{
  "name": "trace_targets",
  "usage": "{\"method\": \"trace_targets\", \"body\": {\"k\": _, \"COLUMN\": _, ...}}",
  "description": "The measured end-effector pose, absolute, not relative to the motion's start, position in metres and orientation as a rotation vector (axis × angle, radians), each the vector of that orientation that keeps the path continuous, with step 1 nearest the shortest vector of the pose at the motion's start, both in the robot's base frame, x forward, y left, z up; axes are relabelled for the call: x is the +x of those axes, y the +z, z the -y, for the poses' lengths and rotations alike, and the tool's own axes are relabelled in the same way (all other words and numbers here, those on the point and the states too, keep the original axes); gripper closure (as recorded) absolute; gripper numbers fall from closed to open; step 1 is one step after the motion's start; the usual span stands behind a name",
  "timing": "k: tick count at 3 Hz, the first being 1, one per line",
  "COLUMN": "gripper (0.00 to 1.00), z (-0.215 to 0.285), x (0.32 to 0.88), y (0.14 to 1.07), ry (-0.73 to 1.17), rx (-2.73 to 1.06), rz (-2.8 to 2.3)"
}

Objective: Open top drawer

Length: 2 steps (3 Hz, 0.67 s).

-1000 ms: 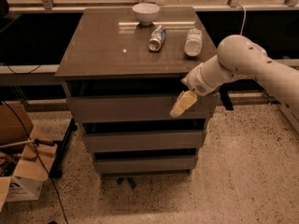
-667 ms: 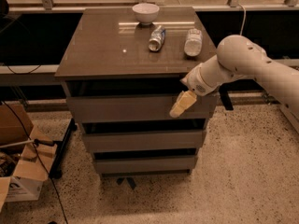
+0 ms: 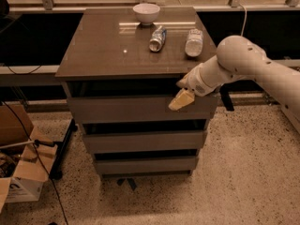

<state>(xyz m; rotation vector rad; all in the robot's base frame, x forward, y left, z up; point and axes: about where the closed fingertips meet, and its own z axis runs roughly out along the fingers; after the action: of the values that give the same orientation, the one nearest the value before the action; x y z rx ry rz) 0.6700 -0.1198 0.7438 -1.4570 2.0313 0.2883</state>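
The top drawer (image 3: 122,109) is the uppermost of three grey-brown, handleless drawers in a cabinet; its flat front panel sits just under the cabinet top with a dark gap above it. My gripper (image 3: 180,100) reaches in from the right on a white arm. Its tan fingertips (image 3: 182,100) rest at the upper right edge of the top drawer's front panel, at the gap under the top.
On the cabinet top (image 3: 103,50) stand a white bowl (image 3: 146,13), a lying can (image 3: 157,38) and a lying bottle (image 3: 193,42). Two lower drawers (image 3: 140,142) sit below. Cardboard boxes (image 3: 21,172) and cables lie on the speckled floor at the left.
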Motion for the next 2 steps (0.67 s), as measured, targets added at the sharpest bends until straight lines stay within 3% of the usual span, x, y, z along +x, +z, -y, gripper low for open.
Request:
{"method": "trace_targets", "body": {"k": 1, "gripper": 0.57, "z": 0.1071, "x": 0.6854, "y": 0.6948, "ry": 0.295, "rx": -1.430, "rz": -2.015}}
{"method": "trace_targets", "body": {"k": 2, "gripper": 0.54, "z": 0.1048, "x": 0.6905, "y": 0.6870, "ry": 0.298, "rx": -1.408, "rz": -2.015}}
